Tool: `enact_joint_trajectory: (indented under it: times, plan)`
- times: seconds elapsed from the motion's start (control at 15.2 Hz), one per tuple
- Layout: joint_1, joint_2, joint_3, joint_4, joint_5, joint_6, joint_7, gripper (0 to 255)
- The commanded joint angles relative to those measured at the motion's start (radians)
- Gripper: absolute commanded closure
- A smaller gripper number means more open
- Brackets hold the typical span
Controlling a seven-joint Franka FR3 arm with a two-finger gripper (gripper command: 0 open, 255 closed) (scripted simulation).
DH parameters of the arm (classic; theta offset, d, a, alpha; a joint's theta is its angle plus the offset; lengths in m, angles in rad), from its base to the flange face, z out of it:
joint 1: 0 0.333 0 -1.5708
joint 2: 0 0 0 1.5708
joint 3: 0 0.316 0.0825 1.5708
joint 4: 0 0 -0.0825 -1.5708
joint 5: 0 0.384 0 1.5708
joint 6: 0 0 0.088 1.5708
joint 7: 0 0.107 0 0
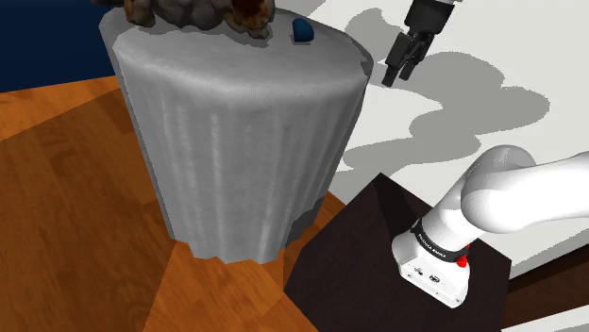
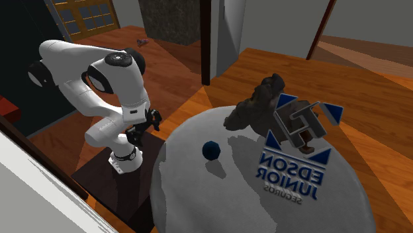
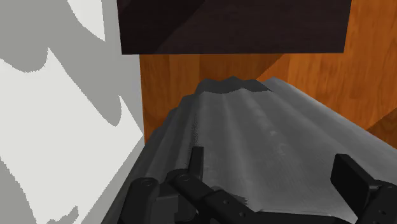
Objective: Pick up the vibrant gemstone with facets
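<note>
Blue gem [image 1: 302, 31]: small and faceted, it sits on the desk top, on the side toward the arm and near a brown rocky lump [image 1: 198, 11].
Desk [image 1: 245, 141]: round, draped to the floor in grey cloth.
End effector [image 1: 400, 64]: fingers spread apart and holding nothing, out past the desk's rim and well apart from the gem.
Risk: a low approach could snag the cloth at the rim. A pinch on slanted facets could squirt the gem away or roll it off.
Wrist view: makes the finger gap plain, above the cloth folds, the wood floor and the dark stand [image 3: 235, 25].
Second exterior view: takes in most of the desk top, including a logo sign [image 2: 301, 126] that the shoulder view crops away.
</note>
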Motion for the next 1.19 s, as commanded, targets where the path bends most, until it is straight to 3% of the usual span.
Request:
enact_joint_trajectory:
  times: [0.0,0.53,1.12]
  plan:
    - [0.0,0.0,0.0,0.0,0.0,0.0,0.0,0]
    - [0.042,0.316,-0.012,0.276,0.016,0.056,-0.072,0]
    - [0.076,0.664,-0.014,0.681,0.046,0.015,-0.15,0]
